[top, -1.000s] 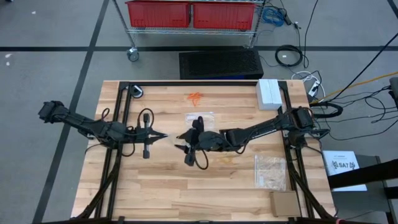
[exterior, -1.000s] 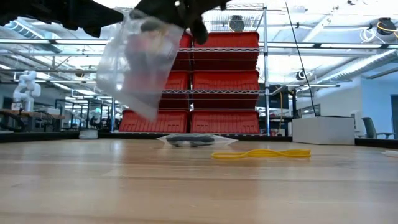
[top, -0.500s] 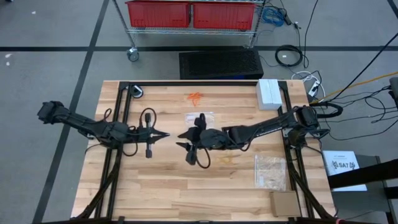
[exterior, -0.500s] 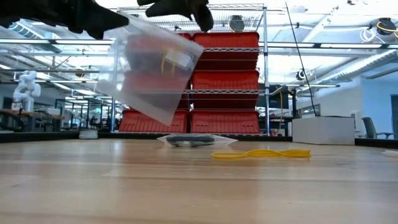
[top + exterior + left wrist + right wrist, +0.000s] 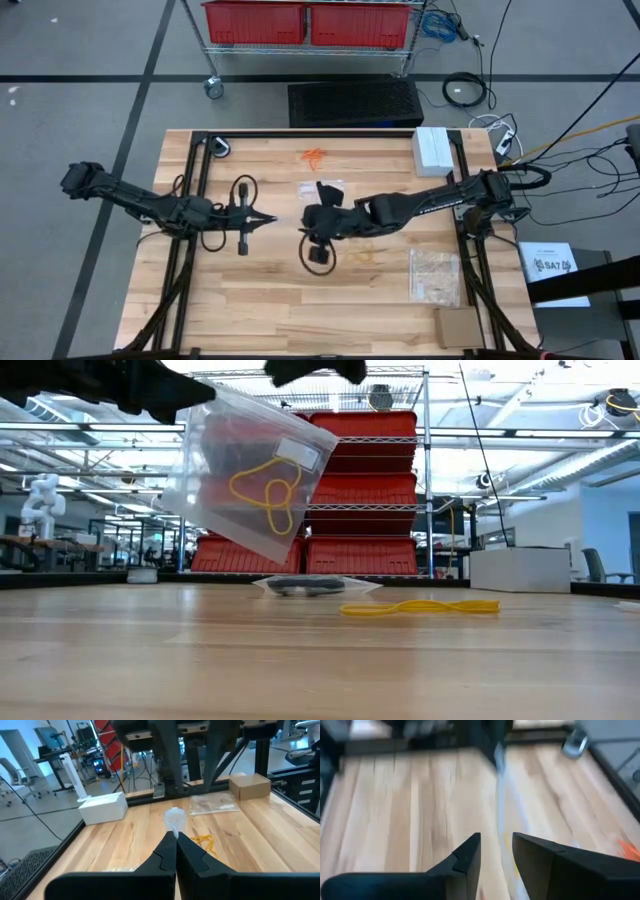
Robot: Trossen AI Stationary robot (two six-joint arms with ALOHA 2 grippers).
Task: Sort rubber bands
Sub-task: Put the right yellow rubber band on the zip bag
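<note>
Yellow rubber bands (image 5: 268,490) hang inside a clear bag (image 5: 215,500) lifted off the table (image 5: 260,300), left gripper (image 5: 270,219) pinched shut on its corner at 9 o'clock. Right gripper (image 5: 306,222), fingers apart, closing on the bag. Orange bands (image 5: 314,156) at 12, loose yellow ones (image 5: 364,254) at 4.

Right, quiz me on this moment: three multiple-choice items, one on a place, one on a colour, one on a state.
1. Where is the clear bag?
A. flat on the table
B. hanging in the air from the left claw
C. on the white box

2. What colour is the rubber band inside that bag?
A. yellow
B. orange
C. black

3. How is the left claw?
A. wide open
B. out of sight
C. shut on the bag's edge

Answers: 1 B, the low view shows the bag well above the wood; 2 A, a yellow loop shows through the plastic; 3 C, its fingers meet on the bag.
</note>
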